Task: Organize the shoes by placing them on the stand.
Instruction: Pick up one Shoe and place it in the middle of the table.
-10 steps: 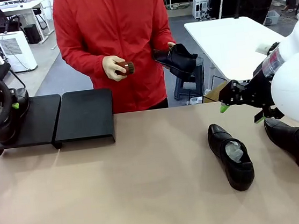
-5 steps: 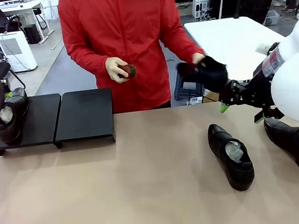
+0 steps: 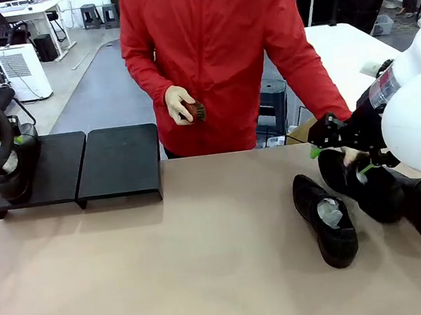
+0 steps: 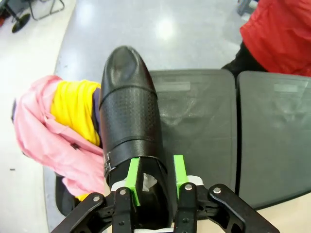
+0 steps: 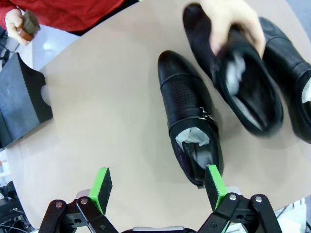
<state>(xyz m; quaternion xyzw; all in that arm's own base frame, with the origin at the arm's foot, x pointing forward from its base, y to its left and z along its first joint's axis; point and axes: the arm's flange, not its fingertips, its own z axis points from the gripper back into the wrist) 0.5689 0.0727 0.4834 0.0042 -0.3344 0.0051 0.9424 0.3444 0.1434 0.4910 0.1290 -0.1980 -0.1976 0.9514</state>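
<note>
Left gripper (image 4: 156, 171) is above the heel of a glossy black leather dress shoe (image 4: 129, 111), toe at 12 o'clock, on the 9 o'clock edge of the matte-black flat-topped stand (image 4: 199, 116). Judgement: shoe released, gripper moving up away from it. Right gripper (image 5: 158, 187) spread wide above second black shoe (image 5: 187, 104).

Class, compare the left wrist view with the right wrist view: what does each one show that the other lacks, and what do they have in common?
Left wrist view: the left gripper with its fingers part open above one shoe at the stand's outer edge, pink and yellow cloth beside it.
Right wrist view: the right gripper open above the table, three shoes lying there, the person's hand on one of them, the other hand holding a brush.
Both: the black stand and the person's red jacket.
</note>
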